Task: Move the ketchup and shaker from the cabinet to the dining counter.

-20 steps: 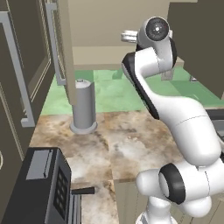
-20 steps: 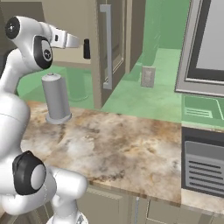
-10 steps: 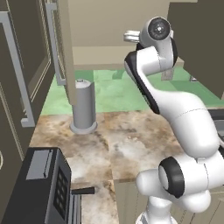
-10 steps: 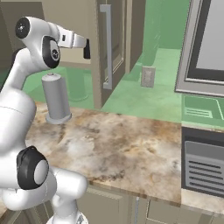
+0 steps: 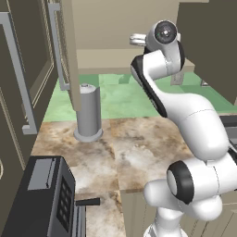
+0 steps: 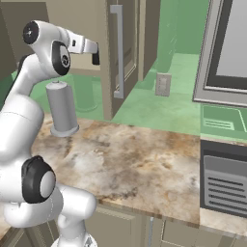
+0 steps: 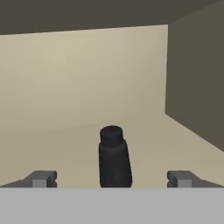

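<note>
Black shaker (image 7: 114, 158) stands upright on the cabinet (image 7: 78, 87) shelf, at 6 o'clock in the hand view, centred between the fingertips (image 7: 42, 178). Gripper (image 7: 112, 179) is spread wide and empty, lined up to straddle it for a side grasp.

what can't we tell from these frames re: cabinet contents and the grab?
- Ketchup: cannot be made out; the hand view covers part of the cabinet interior, and the base views look down at the shelf from above.
- Shaker base: cut off by the bottom of the hand view.
- Gripper in the right base view: fingertips too small and dark to tell apart.
- Gap between fingertips and shaker: depth unclear.
</note>
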Robot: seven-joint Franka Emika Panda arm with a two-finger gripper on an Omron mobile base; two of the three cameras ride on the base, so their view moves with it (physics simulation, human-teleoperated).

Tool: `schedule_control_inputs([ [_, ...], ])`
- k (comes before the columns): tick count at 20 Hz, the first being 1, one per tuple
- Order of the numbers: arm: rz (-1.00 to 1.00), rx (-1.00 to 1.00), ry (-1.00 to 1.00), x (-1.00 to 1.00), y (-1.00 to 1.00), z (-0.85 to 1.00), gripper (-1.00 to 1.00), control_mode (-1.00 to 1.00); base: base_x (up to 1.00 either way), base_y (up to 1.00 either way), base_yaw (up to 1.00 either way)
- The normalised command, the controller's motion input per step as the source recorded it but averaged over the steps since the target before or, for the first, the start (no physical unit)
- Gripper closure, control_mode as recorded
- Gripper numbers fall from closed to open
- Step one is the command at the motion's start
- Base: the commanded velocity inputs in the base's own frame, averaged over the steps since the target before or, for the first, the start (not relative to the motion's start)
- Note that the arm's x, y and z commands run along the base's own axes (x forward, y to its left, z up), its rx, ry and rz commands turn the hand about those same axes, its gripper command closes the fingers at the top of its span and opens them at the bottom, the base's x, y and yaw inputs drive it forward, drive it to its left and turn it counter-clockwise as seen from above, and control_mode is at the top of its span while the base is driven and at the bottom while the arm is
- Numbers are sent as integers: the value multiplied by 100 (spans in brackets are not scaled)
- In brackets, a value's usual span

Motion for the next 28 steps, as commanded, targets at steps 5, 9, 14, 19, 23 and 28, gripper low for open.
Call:
schedule_control_inputs([
  [5,0,0,0,22,-2,-10,-100,-100,0,0,0],
  [9,1,0,0,20,-4,-15,-100,-100,0,0,0],
  [14,2,-1,0,21,-10,-17,-100,-100,0,0,0],
  [19,2,0,0,13,-18,-18,-100,-100,0,0,0],
  [23,1,0,0,14,-9,-8,-100,-100,0,0,0],
  [28,0,0,0,15,0,-6,-100,-100,0,0,0],
])
